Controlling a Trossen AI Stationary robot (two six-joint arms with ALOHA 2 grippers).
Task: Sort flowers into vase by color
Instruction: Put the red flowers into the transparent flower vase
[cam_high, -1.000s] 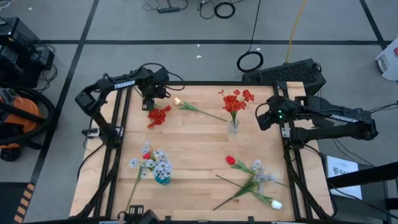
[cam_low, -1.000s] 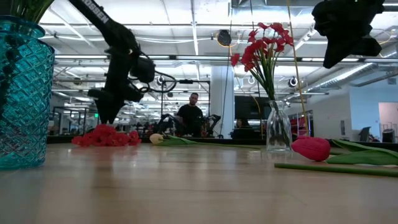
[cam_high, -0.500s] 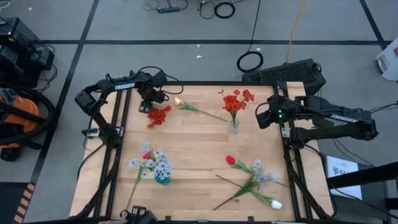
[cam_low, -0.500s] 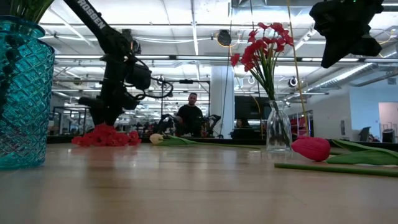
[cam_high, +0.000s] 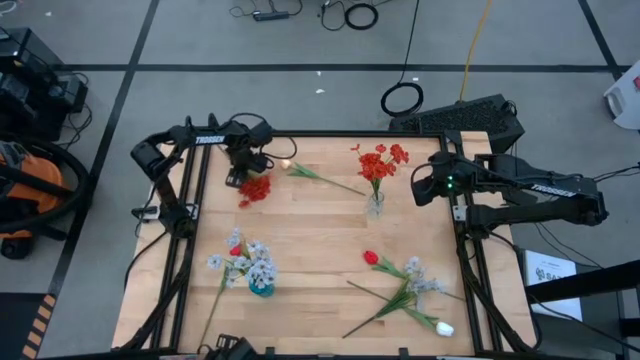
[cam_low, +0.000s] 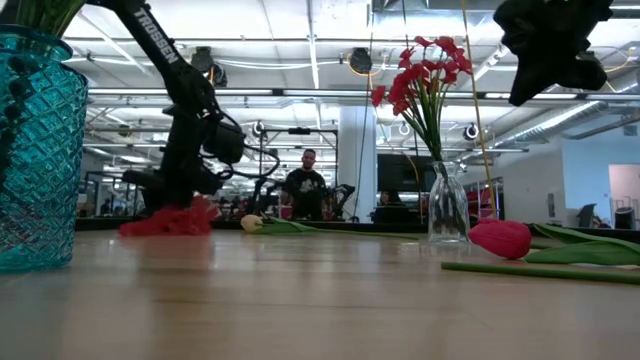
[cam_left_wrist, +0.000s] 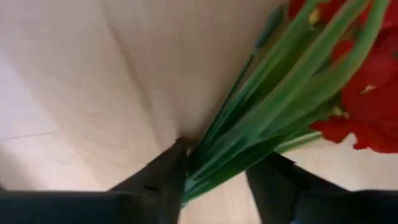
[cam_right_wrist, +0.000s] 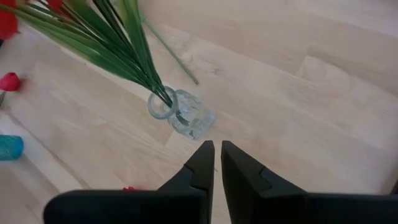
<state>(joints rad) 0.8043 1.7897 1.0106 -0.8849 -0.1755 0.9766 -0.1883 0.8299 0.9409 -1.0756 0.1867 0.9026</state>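
While the right arm just hangs around, the left one is the one doing stuff:

Landmark: clear glass vase holding red blossoms, far half of the wooden table.
Left gripper: well off to the vase's left, down at the tabletop, fingers either side of the green stems of the red flower bunch. Stems sit between the fingers, but can't tell if they're actually pinched.
Red flower bunch: lying on the wood, same far-left spot.
Right gripper: just right of the vase, up in the air, fingers pressed together on nothing.
Teal vase: nearer and left of the clear one, pale sprays inside.
Cream tulip: lying between bunch and clear vase.
Loose pile: nearer than the clear vase; red tulip, pale sprays, white tulip lying flat.
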